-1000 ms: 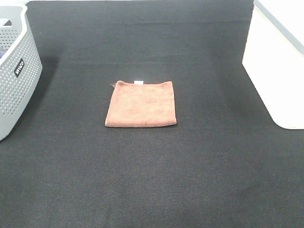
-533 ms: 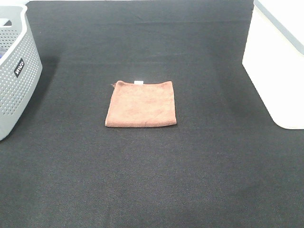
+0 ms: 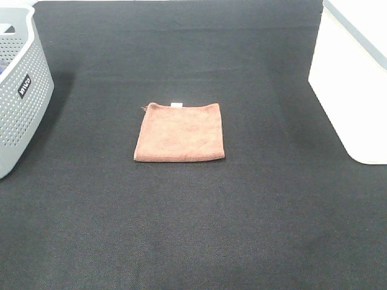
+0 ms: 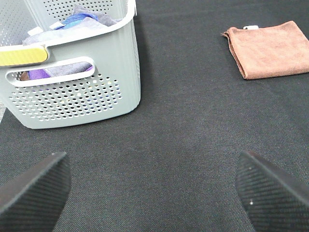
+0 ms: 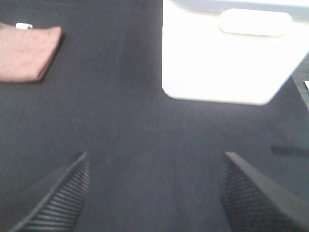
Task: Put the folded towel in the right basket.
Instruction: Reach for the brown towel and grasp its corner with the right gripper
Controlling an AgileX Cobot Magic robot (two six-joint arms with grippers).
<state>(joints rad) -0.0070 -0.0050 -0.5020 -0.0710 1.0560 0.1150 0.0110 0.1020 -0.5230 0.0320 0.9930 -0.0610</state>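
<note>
The folded towel (image 3: 179, 132), a flat reddish-brown square with a tiny white tag on its far edge, lies on the black table near the middle. It also shows in the left wrist view (image 4: 268, 49) and in the right wrist view (image 5: 26, 53). The right basket (image 3: 357, 78), white with a grey rim, stands at the right edge; the right wrist view shows its side and handle (image 5: 227, 58). My left gripper (image 4: 154, 191) is open and empty, well short of the towel. My right gripper (image 5: 154, 193) is open and empty, in front of the white basket. Neither gripper shows in the exterior view.
A grey basket with dotted holes and a black label (image 3: 21, 90) stands at the left edge, holding blue and purple cloths (image 4: 79, 17). Black cloth covers the table (image 3: 193, 229).
</note>
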